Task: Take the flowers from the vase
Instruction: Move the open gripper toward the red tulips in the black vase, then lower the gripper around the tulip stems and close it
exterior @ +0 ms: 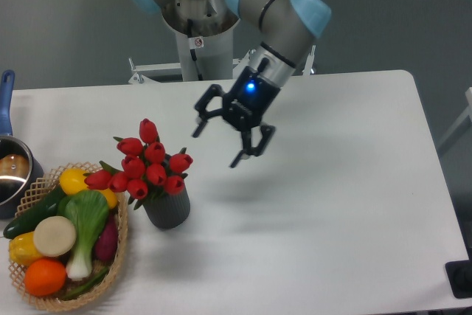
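Your white bench [332, 212] sat before a grey wall; the tool [218, 144] hung released, the pot [10, 167] cut off at the left edge.

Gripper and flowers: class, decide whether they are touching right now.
Apart. The fixed camera shows bare white table between the open gripper and the flowers in the vase.

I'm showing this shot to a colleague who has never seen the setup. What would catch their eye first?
Probably the flowers, a bunch of red tulips standing in a small dark grey vase at the table's left. Next, the open gripper with its blue light, hanging in the air just right of the bouquet and touching nothing. At the far left, a wicker basket of colourful vegetables sits beside the vase.
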Robot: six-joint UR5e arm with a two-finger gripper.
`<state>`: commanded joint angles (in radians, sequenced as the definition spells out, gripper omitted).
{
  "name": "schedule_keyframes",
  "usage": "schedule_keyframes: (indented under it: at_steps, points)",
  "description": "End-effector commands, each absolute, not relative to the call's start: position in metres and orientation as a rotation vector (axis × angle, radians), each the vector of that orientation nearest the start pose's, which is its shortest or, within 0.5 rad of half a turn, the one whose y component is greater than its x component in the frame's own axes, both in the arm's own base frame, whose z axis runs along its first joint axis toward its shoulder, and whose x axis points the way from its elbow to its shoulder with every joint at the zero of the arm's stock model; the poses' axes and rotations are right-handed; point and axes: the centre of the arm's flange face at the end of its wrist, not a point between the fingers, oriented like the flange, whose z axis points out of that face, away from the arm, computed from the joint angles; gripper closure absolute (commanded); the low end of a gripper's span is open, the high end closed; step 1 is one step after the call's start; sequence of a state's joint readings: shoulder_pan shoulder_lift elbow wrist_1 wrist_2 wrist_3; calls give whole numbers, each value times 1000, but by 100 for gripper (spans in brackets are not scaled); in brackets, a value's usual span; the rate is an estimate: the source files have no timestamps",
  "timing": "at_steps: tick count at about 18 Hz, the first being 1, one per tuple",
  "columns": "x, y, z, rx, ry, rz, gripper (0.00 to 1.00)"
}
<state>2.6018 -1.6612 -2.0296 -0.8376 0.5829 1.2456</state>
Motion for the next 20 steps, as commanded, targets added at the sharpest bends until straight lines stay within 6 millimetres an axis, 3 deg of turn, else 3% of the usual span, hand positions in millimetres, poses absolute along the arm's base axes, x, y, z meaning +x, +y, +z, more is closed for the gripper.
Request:
schedule_keyframes:
  at_steps: [4,10,11,13,15,18,20]
  points:
    - [-284,462,352,-2129,369,-358,0]
    - [-273,464,343,-2131,376,-387,0]
    - [-273,464,343,-2129,376,-388,5]
    - [-273,464,343,-2129,370,-392,26]
    - [-272,464,341,-2126,372,-398,74]
    - [-271,464,343,-2126,375,-395,100]
    - [-272,464,344,-2125,375,-391,100]
